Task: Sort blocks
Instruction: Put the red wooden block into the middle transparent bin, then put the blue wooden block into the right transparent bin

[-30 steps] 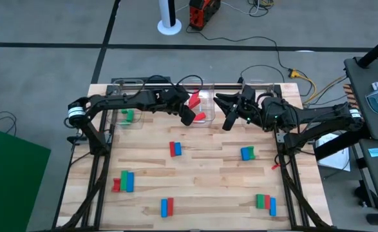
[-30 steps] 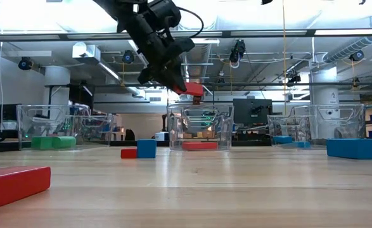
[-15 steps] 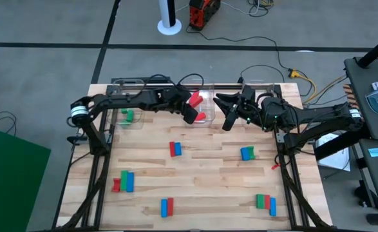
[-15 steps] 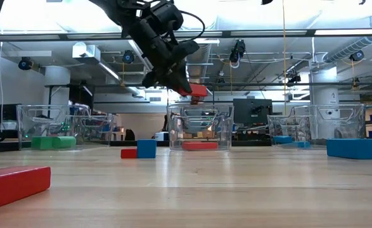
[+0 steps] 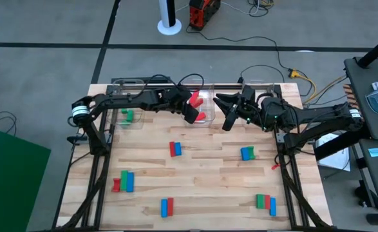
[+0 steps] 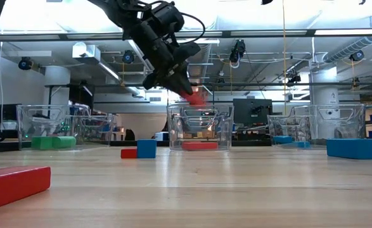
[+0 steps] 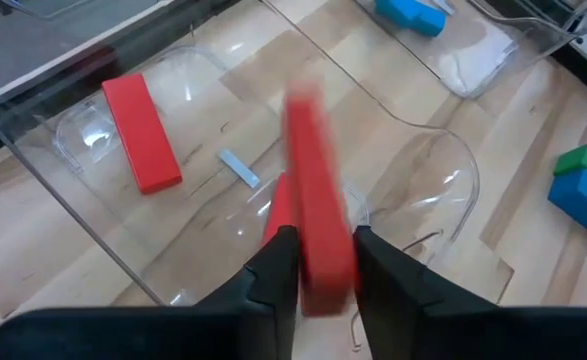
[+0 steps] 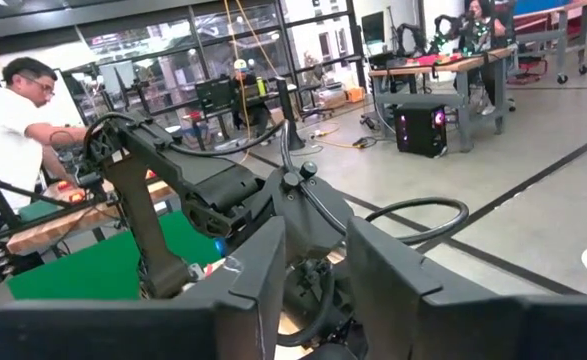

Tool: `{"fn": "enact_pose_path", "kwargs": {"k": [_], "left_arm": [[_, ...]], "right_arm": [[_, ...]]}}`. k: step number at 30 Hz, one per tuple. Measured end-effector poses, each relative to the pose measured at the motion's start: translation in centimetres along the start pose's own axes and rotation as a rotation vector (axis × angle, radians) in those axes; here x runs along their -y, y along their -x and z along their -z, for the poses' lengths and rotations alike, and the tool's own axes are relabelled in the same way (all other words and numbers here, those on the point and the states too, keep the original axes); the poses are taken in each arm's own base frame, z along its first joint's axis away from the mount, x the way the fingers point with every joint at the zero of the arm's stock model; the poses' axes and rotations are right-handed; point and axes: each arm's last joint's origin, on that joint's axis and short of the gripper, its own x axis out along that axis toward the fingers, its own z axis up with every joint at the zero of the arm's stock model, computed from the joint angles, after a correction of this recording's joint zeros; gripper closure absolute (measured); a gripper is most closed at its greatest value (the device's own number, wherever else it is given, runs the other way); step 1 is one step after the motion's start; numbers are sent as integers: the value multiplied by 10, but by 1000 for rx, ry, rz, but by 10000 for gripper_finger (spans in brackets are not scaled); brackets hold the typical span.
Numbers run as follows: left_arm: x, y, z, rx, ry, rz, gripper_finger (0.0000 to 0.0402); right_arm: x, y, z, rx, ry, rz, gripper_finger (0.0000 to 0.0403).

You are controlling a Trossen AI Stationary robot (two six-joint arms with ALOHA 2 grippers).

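My left gripper (image 5: 190, 111) hangs over the clear middle bin (image 5: 205, 88) at the table's far edge. A red block (image 7: 313, 225) stands between its fingers and shows smeared along its length; in the low view the red block (image 6: 196, 98) sits just below the fingertips, above the bin's rim (image 6: 200, 109). Another red block (image 7: 141, 132) lies flat on the bin's floor. My right gripper (image 5: 225, 113) waits open just right of the bin, holding nothing. My left gripper points down and toward the far edge, one finger (image 7: 278, 265) on each long side of the red block's near end (image 7: 323, 285). The block is smeared while the fingers are sharp. I cannot tell whether they touch it.
The left bin holds green blocks (image 5: 127, 116); the right bin holds a blue block (image 6: 284, 139). Small groups of red, green and blue blocks lie on the wooden table (image 5: 175, 149), (image 5: 247, 153), (image 5: 123, 181), (image 5: 167, 207), (image 5: 265, 203). A person shows in the room behind.
My left gripper has shifted slightly toward the table's right, over the middle bin, then held still. The red block has sunk a little lower against the fingertips and toward the bin's rim, and now shows blurred.
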Motion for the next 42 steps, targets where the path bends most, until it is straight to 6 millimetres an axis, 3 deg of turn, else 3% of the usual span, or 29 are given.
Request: {"fn": "enact_pose_path", "kwargs": {"k": [7, 11, 18, 24, 30, 37, 42], "left_arm": [[0, 1, 0, -4, 0, 13, 303], [8, 16, -3, 17, -13, 62, 302], [34, 79, -6, 184, -112, 66, 301], [33, 139, -2, 247, -128, 92, 301], [29, 186, -1, 339, -102, 163, 301], [24, 226, 4, 445, -61, 187, 301], [25, 239, 8, 484, -55, 183, 301]], "right_arm": [[0, 0, 0, -2, -6, 1, 300], [1, 0, 5, -42, -6, 11, 308], [5, 4, 10, -187, -8, 49, 309], [7, 17, -13, -375, 99, 105, 287], [12, 31, -23, -577, 194, 97, 257], [15, 34, 4, -844, 350, 7, 211], [16, 33, 34, -1041, 478, -16, 167]]}}
